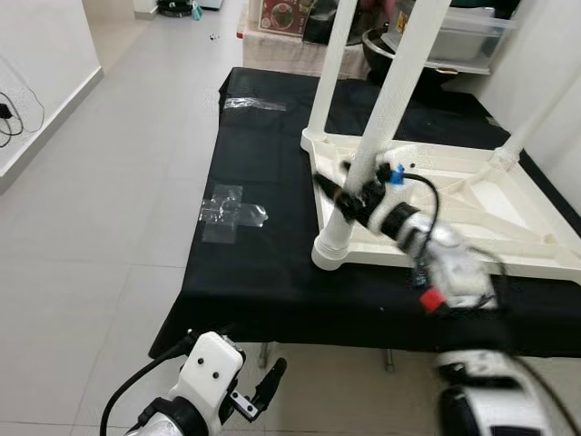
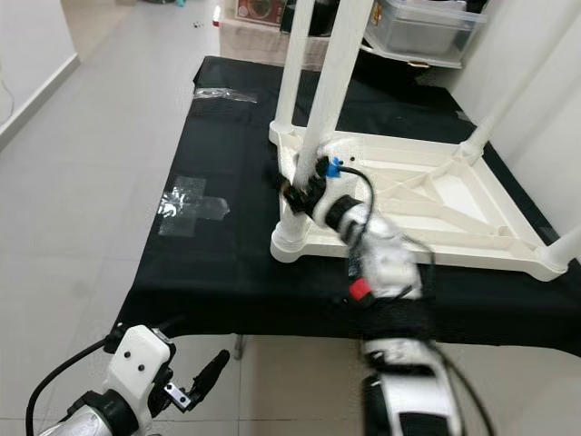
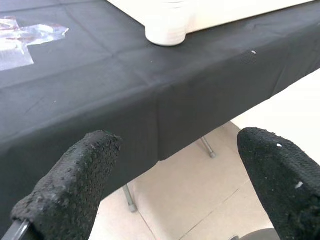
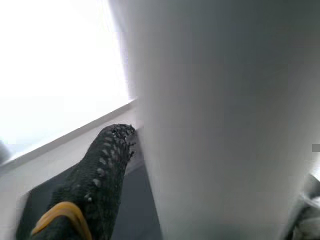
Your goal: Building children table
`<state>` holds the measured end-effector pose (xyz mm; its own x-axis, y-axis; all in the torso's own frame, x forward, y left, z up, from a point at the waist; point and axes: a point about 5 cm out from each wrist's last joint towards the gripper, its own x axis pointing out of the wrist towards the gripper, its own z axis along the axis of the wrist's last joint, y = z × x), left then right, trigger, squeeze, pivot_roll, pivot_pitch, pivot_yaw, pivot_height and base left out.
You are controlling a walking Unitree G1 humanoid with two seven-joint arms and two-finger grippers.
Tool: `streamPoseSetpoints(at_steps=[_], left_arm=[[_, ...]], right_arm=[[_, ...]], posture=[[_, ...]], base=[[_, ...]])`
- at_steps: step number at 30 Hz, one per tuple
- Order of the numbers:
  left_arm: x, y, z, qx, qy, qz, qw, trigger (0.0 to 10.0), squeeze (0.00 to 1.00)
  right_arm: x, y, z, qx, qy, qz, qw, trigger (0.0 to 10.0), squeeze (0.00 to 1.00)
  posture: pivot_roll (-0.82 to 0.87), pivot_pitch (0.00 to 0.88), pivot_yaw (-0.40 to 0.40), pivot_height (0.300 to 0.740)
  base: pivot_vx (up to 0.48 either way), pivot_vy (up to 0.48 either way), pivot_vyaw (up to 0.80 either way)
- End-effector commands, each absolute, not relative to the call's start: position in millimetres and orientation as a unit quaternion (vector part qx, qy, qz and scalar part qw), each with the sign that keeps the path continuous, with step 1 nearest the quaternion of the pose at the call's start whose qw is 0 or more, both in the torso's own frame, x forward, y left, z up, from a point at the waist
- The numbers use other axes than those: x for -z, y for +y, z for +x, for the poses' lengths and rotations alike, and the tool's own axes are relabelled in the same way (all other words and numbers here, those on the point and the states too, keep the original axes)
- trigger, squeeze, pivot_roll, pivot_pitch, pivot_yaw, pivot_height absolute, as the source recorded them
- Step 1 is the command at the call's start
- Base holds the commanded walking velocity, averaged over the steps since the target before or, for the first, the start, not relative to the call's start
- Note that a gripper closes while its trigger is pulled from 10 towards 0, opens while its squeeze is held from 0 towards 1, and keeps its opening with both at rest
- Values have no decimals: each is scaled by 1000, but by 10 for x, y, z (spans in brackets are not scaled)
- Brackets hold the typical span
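A white plastic children's table [image 1: 472, 195] lies upside down on a black-covered table [image 1: 263, 263]. Its legs point up. The near-left leg [image 1: 386, 109] leans slightly and sits in the corner socket [image 1: 331, 250]. My right gripper [image 1: 349, 195] is open at this leg just above the socket. In the right wrist view the leg [image 4: 220, 120] is pressed right against one black finger [image 4: 100, 175]. My left gripper [image 1: 261, 391] hangs low in front of the black table's near edge, open and holding nothing, with its fingers [image 3: 75, 185] spread wide.
Clear tape patches [image 1: 231, 213] stick to the black cloth, another [image 1: 254, 104] farther back. Boxes and a plastic bin [image 1: 463, 36] stand behind the table. White walls close in on the right; grey tiled floor [image 1: 100, 200] stretches to the left.
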<state>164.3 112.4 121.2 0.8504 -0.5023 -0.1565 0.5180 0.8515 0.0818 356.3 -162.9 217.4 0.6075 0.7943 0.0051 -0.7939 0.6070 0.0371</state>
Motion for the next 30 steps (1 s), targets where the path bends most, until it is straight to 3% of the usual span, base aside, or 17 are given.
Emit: streamPoseSetpoints(at_steps=[1, 7, 13, 14, 21, 22, 23, 24, 25, 28, 30], left_arm=[[-1187, 1109, 1630, 268, 72, 57, 959, 10000, 0], [-1185, 1104, 1618, 272, 73, 61, 958, 10000, 0], [-1181, 1108, 1604, 270, 74, 59, 958, 10000, 0], [-1179, 1110, 1599, 271, 75, 60, 958, 10000, 0], [-1165, 1111, 1593, 274, 77, 60, 957, 10000, 0], [-1168, 1112, 1602, 275, 76, 61, 956, 10000, 0], [-1173, 1110, 1614, 278, 75, 63, 956, 10000, 0], [-1173, 1110, 1614, 278, 75, 63, 956, 10000, 0], [-1174, 1109, 1617, 278, 75, 63, 956, 10000, 0], [-1174, 1109, 1617, 278, 75, 63, 955, 10000, 0], [-1174, 1116, 1628, 279, 74, 63, 955, 10000, 0]], right_arm=[[-2170, -1547, 3465, -553, 21, 32, 832, 10000, 0], [-2258, -1497, 3498, -628, 17, 35, 777, 10000, 0], [-2315, -1457, 3513, -662, 8, 37, 749, 10000, 0], [-2315, -1431, 3521, -667, 7, 38, 744, 0, 0], [-2245, -1383, 3553, -650, -8, 18, 759, 0, 0], [-2239, -1370, 3560, -633, -18, 20, 774, 0, 0], [-2246, -1362, 3599, -558, -52, 23, 828, 0, 0], [-2246, -1362, 3599, -558, -52, 23, 828, 0, 0], [-2245, -1366, 3621, -510, -58, 38, 857, 0, 0], [-2242, -1373, 3635, -480, -59, 48, 874, 0, 0], [-2151, -1484, 3717, -274, -39, 45, 960, 0, 0]], posture=[[141, 112, -145, 740], [154, 106, -149, 740], [157, 101, -147, 740], [160, 92, -144, 740], [162, 86, -142, 740], [157, 94, -140, 740], [149, 95, -133, 740], [149, 95, -133, 740], [145, 102, -133, 740], [143, 102, -133, 740], [125, 110, -126, 740]], base=[[0, 0, 0], [0, 0, 0], [0, 0, 0], [0, 0, 0], [0, 0, 0], [0, 0, 0], [0, 0, 0], [0, 0, 0], [0, 0, 0], [0, 0, 0], [0, 0, 0]])
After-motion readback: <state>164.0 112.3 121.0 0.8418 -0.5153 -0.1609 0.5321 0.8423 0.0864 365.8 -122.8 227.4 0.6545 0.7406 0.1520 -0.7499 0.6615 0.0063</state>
